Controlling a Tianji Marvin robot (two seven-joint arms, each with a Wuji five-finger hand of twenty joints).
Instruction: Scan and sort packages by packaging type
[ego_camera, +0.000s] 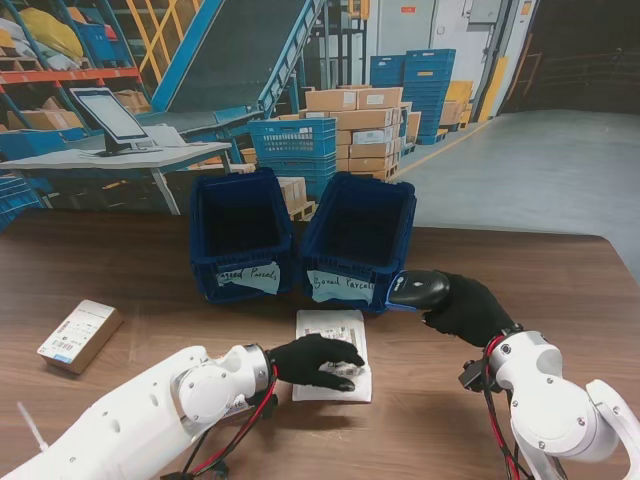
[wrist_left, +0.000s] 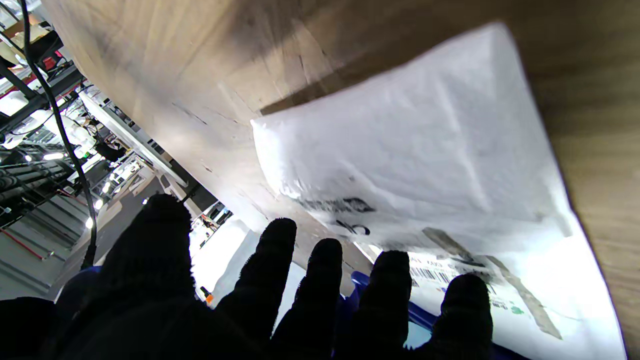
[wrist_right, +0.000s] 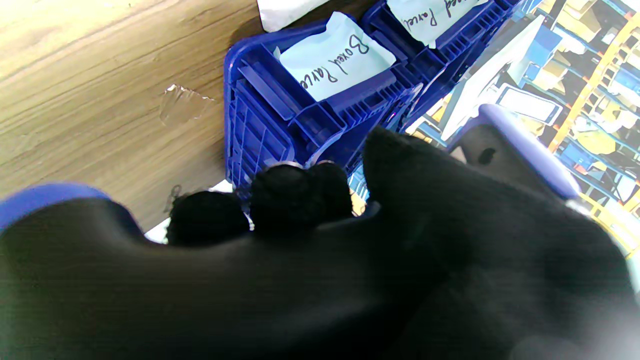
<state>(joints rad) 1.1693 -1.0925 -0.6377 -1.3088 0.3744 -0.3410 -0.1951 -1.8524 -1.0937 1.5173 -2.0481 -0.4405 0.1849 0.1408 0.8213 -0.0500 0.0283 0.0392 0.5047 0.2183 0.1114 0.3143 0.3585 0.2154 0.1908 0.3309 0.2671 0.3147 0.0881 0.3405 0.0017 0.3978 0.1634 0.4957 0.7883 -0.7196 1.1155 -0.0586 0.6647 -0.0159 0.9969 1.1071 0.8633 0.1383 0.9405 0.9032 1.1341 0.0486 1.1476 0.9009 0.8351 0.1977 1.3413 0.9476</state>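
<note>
Roughly centered on wooden surface (ego_camera: 520, 330): two blue bins side by side at far edge, left bin (ego_camera: 240, 245) tagged for bagged parcels, right bin (ego_camera: 358, 240) tagged "Boxed Parcels". Both apparently empty inside, though too dark to confirm.

Next down in size: white bagged package (ego_camera: 333, 352), lying flat just nearer to me than the right bin, label side up, long axis running away from me toward the bins. Soft poly mailer by the look from left wrist view (wrist_left: 420, 150), so likely bound for left bin.

Left hand (ego_camera: 315, 360) moving just above package's near-left part, fingers (wrist_left: 277, 250) spread flat over it, not gripping; holds nothing closed. Clearly the nearer hand to the package.

Right hand (ego_camera: 465, 308) closed around barcode scanner (ego_camera: 418, 289), scanner head pointing left, just beside right bin's front corner and just past package's far-right corner. Judged step: scan of label, then lift toward left bin.

Obstruction check: bin front walls right behind package, so some lift needed to clear rim; scanner close to that path.

Also present: small cardboard box (ego_camera: 80, 335) with label, well apart at left, untouched, likely next for right bin.
</note>
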